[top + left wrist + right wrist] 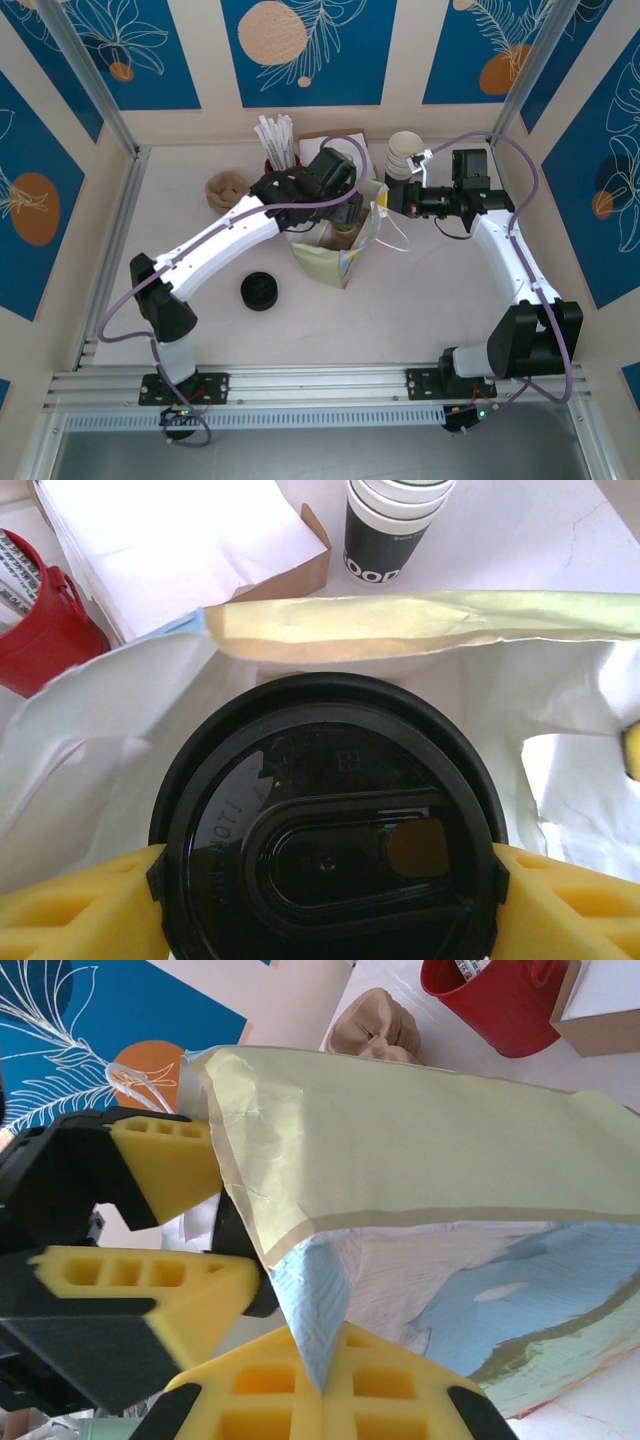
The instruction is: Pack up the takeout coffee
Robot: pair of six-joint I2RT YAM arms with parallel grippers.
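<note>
Now my left gripper (325, 900) holds the coffee (300, 770) by its lid, between the fingers, in the mouth of the bag (420, 620). My right gripper (320, 1385) is pinched shut on the bag's edge. Next I should lower the cup straight down, then let go.

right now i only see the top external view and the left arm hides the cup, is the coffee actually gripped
observer: yes, the left gripper has a pad on each side of the lid of the takeout coffee
operator: is it at the bag mouth
observer: the rim of the paper bag sits just behind the lid, with white paper on both sides
operator: and the right arm
observer: the right gripper is shut on the bag's edge
</note>
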